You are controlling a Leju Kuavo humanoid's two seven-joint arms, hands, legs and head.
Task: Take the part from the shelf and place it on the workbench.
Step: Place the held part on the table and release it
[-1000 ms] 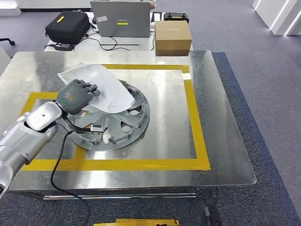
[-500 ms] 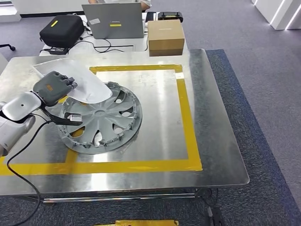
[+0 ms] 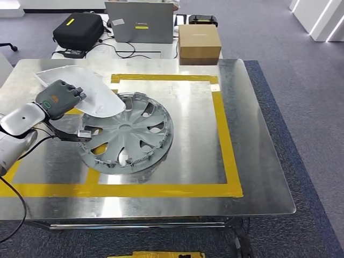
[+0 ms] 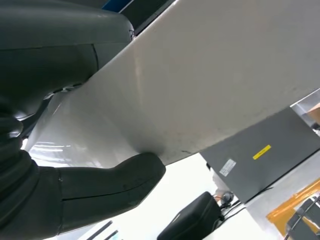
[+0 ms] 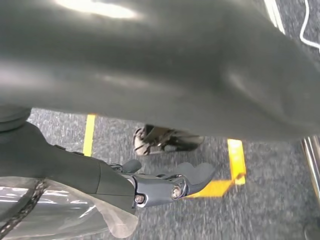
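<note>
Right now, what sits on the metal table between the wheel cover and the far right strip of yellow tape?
Nothing. In the head view, the stretch of workbench between the wheel cover and the right tape strip is bare, shiny metal.

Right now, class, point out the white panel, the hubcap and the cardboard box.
white panel [image 3: 99,97], head view, on its bare curved face beside the left hand [image 3: 61,99].
hubcap [image 3: 128,131], head view, on its centre hub.
cardboard box [image 3: 199,40], head view, on its top.
</note>
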